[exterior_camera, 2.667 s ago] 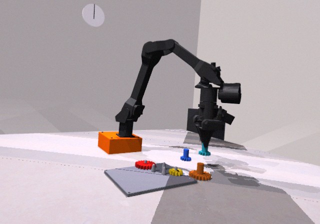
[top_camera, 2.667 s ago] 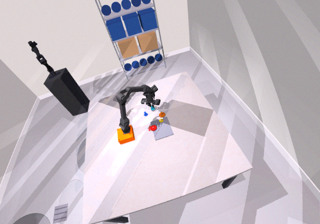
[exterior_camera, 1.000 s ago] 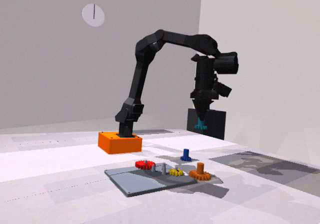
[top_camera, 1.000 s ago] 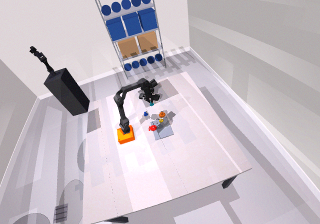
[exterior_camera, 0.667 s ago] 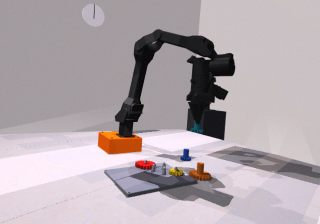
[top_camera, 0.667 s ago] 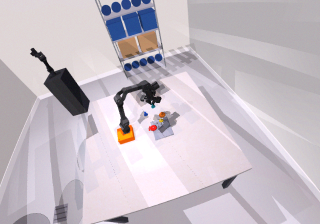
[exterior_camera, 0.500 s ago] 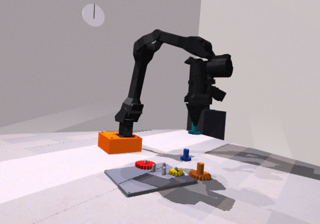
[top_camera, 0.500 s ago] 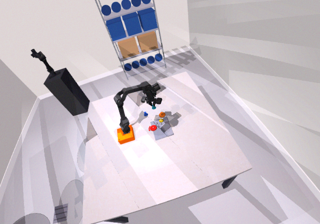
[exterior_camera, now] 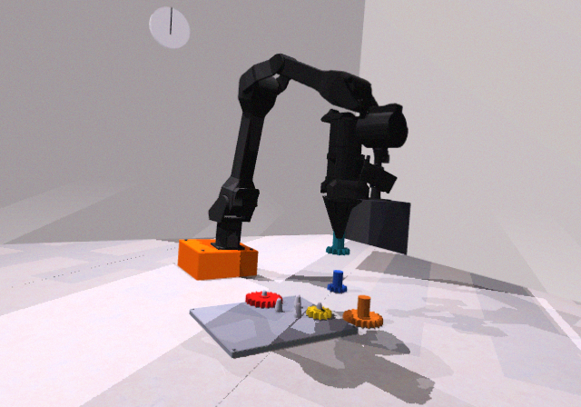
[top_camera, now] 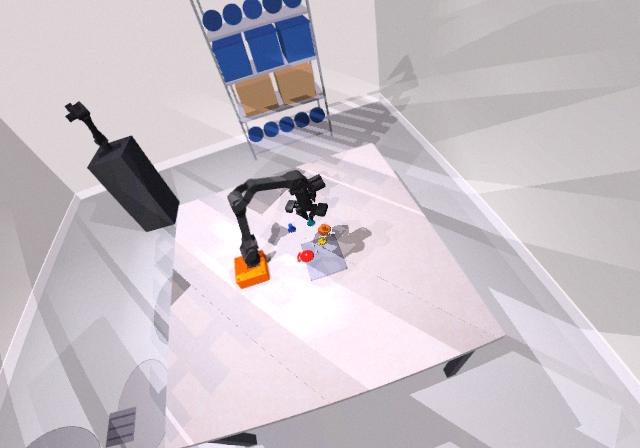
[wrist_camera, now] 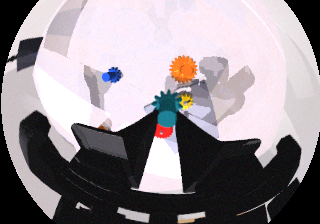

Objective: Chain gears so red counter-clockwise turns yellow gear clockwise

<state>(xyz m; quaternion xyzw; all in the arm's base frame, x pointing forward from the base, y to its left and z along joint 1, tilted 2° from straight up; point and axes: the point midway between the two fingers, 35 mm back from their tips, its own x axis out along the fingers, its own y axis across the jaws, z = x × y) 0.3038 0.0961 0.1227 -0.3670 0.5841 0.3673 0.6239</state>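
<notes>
My gripper (exterior_camera: 339, 234) (wrist_camera: 166, 120) is shut on the teal gear (top_camera: 310, 222) (exterior_camera: 338, 250) (wrist_camera: 167, 103) by its stem and holds it upright above the table, behind the board. The grey board (top_camera: 330, 270) (exterior_camera: 234, 334) carries the red gear (top_camera: 306, 255) (exterior_camera: 263, 299) (wrist_camera: 162, 131) and the yellow gear (top_camera: 322, 241) (exterior_camera: 319, 312) (wrist_camera: 186, 101). Empty grey pegs (exterior_camera: 279, 304) (exterior_camera: 298, 306) stand between them. The blue gear (top_camera: 292, 227) (exterior_camera: 337, 287) (wrist_camera: 115, 75) stands on the table. The orange gear (top_camera: 324, 228) (exterior_camera: 363, 318) (wrist_camera: 183, 69) stands at the board's edge beside the yellow gear; contact is unclear.
The arm's orange base (top_camera: 251, 270) (exterior_camera: 211, 262) stands on the table left of the board. A black pedestal (top_camera: 134, 185) with another dark arm and a shelf rack (top_camera: 266, 67) with blue and brown boxes stand beyond the table.
</notes>
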